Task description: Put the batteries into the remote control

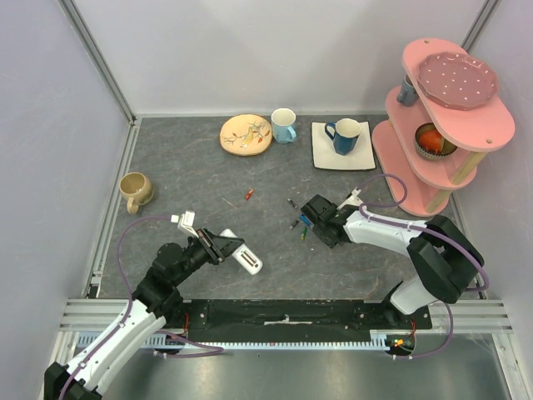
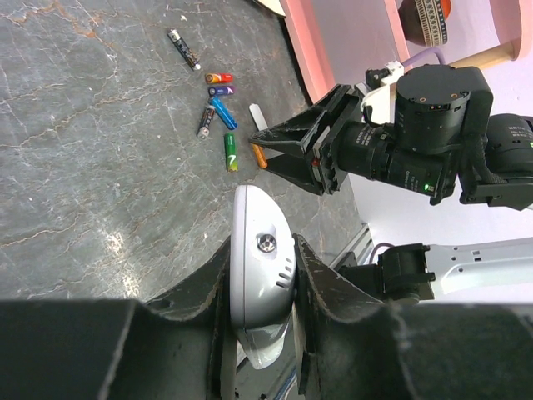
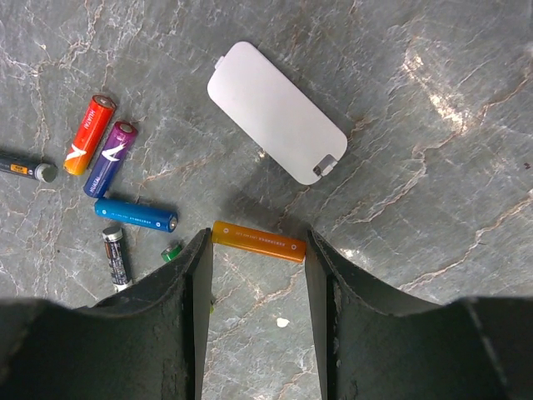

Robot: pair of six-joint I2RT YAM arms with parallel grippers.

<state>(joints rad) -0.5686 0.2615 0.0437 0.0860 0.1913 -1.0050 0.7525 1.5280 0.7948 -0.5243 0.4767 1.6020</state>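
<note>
My left gripper is shut on the white remote control, gripping its rounded end edge-on in the left wrist view. My right gripper is closed, low over the table, with its fingertips holding an orange battery by its ends. To its left lie a blue battery, a purple one, a red-orange one, a dark grey one and a green one. The battery cluster also shows in the left wrist view. One red battery lies apart.
The white battery cover lies just beyond the orange battery. A beige mug stands at the left. At the back are a plate, a light blue cup and a dark blue mug. A pink shelf stands at the right.
</note>
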